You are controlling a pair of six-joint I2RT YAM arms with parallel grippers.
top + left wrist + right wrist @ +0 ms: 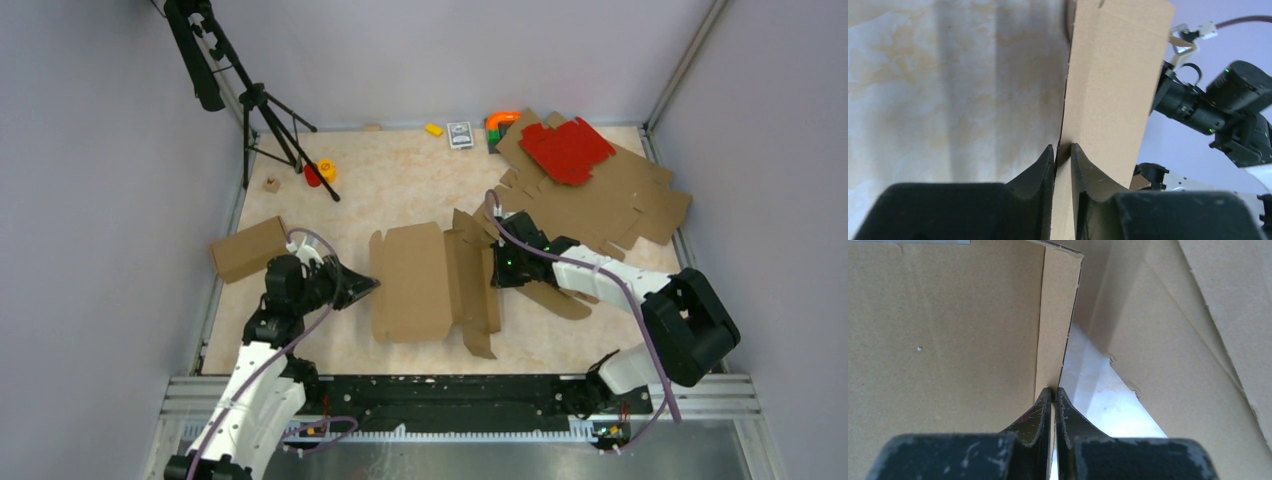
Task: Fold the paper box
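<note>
Now the box [412, 282] lies half formed at the middle of the table [400, 190], held from both sides. The left fingers [1045, 167] pinch its left wall; the right fingers [1040, 415] are shut on a thin upright panel at its right. Both grips probably need to stay firm and turn the walls up along the creases together, without tearing. Loose flaps by the right arm could snag. Flat brown sheets [600, 205] and a red sheet [565, 150] lie just behind, and a carton [247, 248] sits well left.

The marbled table [400, 180] carries the paper box [410, 285] centrally. A closed cardboard box [247, 248] lies left, flat cardboard sheets [600, 210] far right.
</note>
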